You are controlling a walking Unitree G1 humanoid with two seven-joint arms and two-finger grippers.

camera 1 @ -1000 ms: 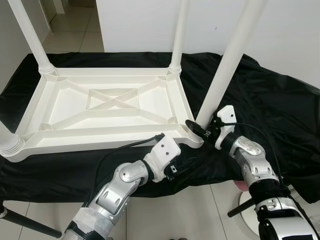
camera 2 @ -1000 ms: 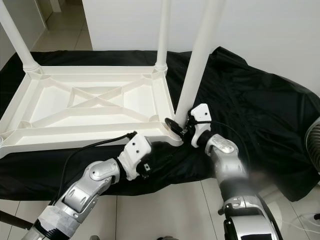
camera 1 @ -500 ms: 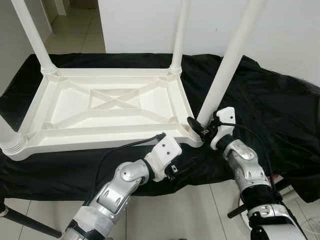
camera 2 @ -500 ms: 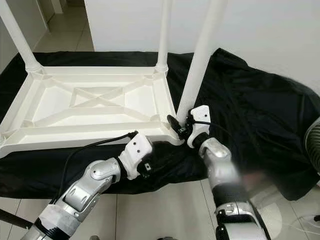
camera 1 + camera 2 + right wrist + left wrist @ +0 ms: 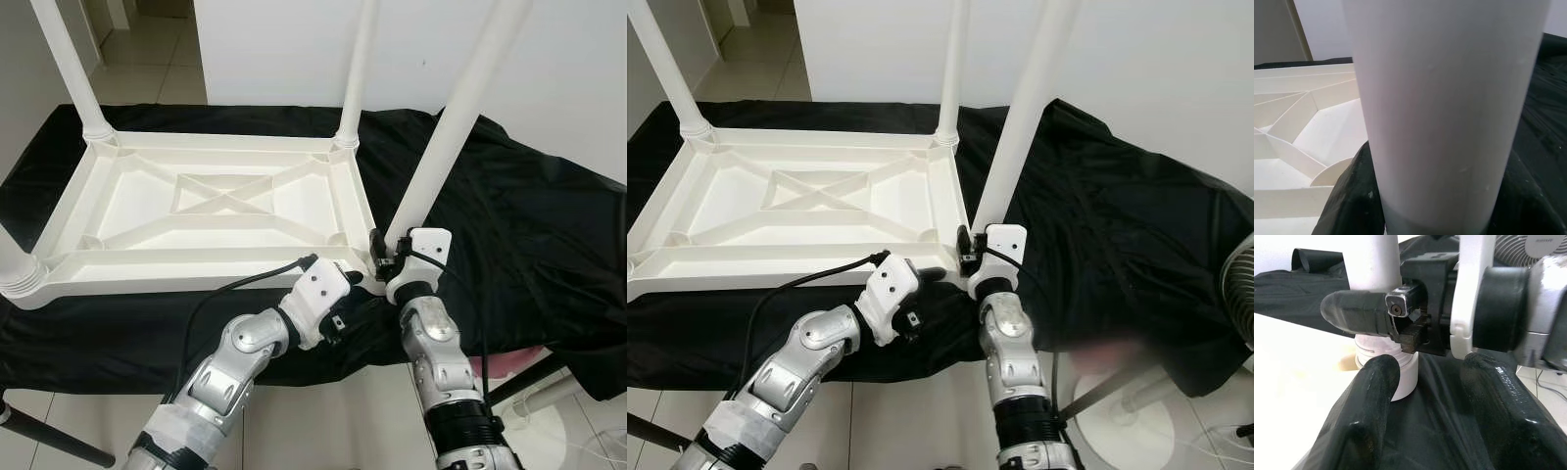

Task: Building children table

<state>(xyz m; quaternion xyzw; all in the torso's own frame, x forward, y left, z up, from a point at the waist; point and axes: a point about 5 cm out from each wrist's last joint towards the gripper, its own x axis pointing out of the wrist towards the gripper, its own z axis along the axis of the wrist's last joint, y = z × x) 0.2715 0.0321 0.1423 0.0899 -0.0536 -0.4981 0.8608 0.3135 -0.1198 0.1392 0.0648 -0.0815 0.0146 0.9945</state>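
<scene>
Table [image 5: 216, 211], white plastic and child-sized, lies upside down on a black cloth [image 5: 529, 215] that covers the worktop, its ribbed underside with an X-shaped brace facing up. Legs stand upward from its corners: one at the far left [image 5: 69, 69], one at the far right [image 5: 355, 69], and a stub of one at the near left edge [image 5: 15, 274]. The fourth leg [image 5: 446, 137] rises at a slight tilt from the near right corner of the table.

Right gripper [image 5: 387, 259] is at the base of that leg, its jaws clamped around the leg just above the corner socket. In the right wrist view the white leg [image 5: 1444, 112] stands close up between the two black fingers [image 5: 1349, 205], which press against it on either side.

Left gripper [image 5: 364, 286] reaches in just beside the same corner, low against the cloth at the table's near edge. In the left wrist view its jaws stand apart, with the leg's base and the right gripper in front of them; they seem to hold nothing, though the head views hide the tips.

Beyond the worktop is a white wall [image 5: 294, 49], and pale floor tiles [image 5: 323, 411] show below. A white fan [image 5: 1239, 304] stands at the right edge.
</scene>
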